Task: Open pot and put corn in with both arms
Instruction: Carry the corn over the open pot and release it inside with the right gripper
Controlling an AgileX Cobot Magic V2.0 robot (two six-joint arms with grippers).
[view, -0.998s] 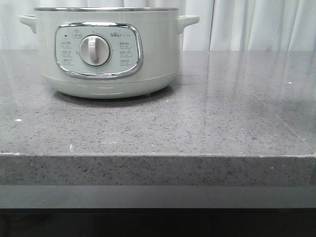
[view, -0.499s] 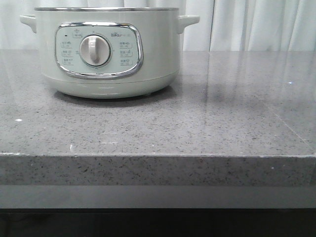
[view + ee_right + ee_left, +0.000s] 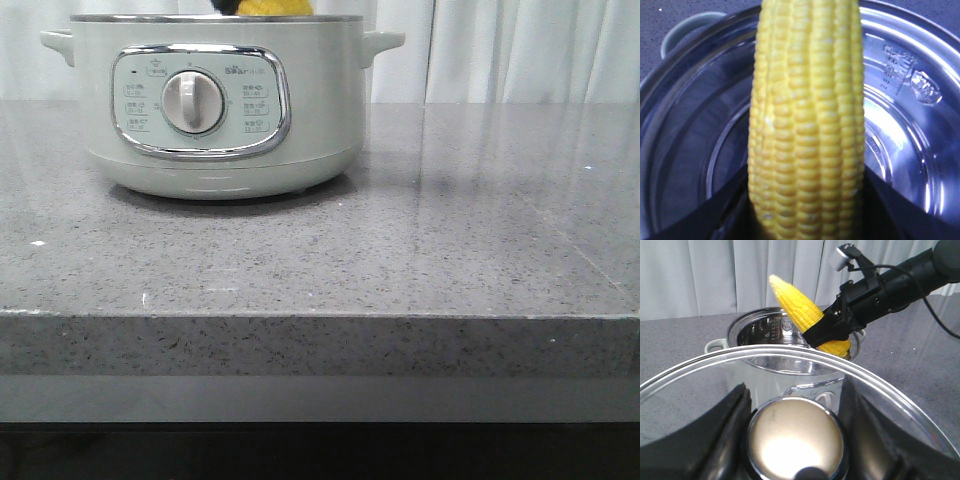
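The right tool (image 3: 832,330) is clamped across the corn (image 3: 802,312), holding it tilted just above the open mouth of the pot (image 3: 790,372), which stands on the grey desk (image 3: 420,250). The left tool (image 3: 795,412), well back from the pot, grips the metal knob (image 3: 796,437) of the glass lid (image 3: 880,390), held off the pot.

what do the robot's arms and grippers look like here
The right arm is matte black and tubular, with a thin black cable looping off it and a small silver-grey box mounted near its wrist. The right gripper has flat black fingers. The left gripper shows only two broad, dark, rounded fingers. No markings or labels are visible on either.
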